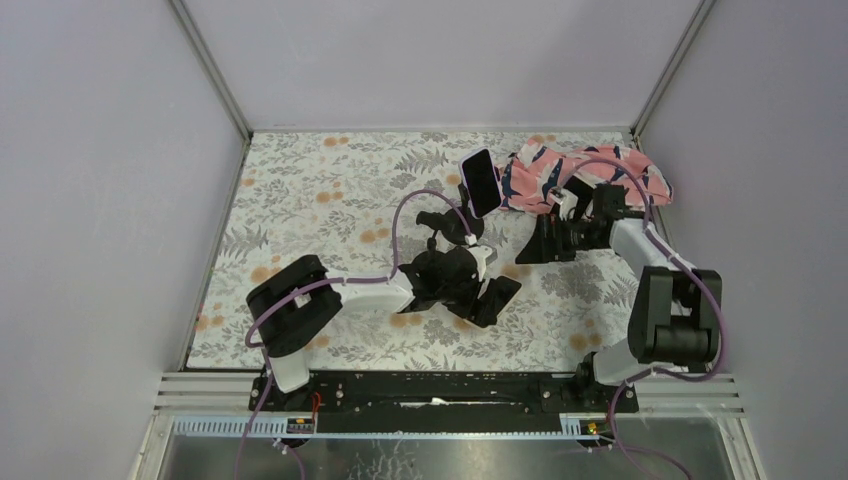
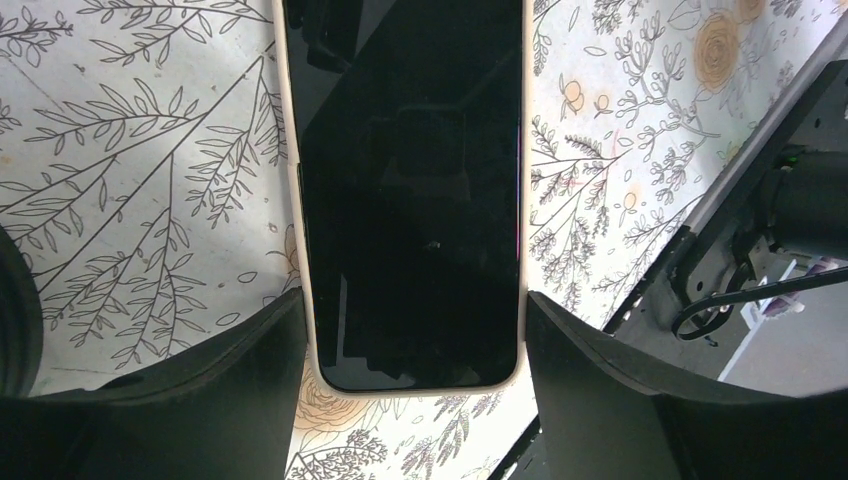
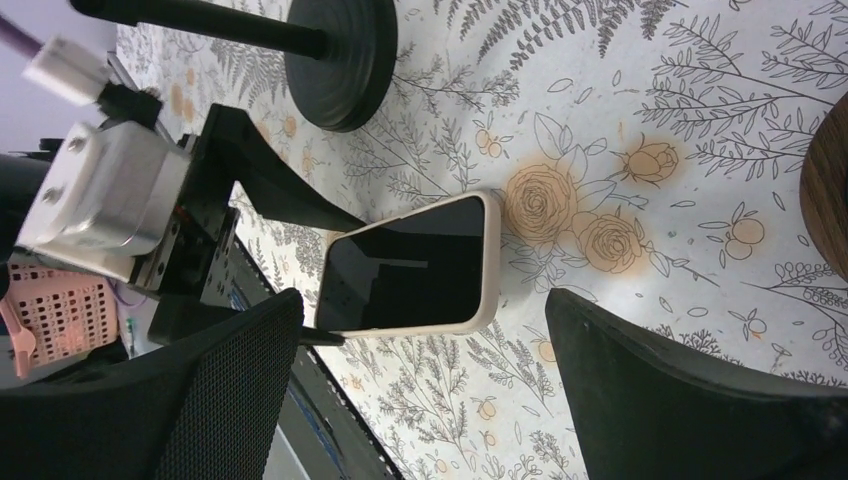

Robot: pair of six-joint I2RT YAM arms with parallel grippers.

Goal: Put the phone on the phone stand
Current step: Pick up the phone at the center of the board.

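Cream-cased phone (image 2: 410, 190) is sitting in my left claw (image 2: 412, 310), pinched across its width over the floral tabletop (image 2: 130, 150). Right claw (image 3: 420, 300) is hanging wide and empty. Phone stand (image 3: 340, 60) is standing nearby with another phone on it, but I'm counting the placing as not yet done.

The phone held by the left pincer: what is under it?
Around the phone, the flowered cloth shows on both sides and past its end. The patch directly beneath it is covered by the phone itself. The left pincer grips its long edges.
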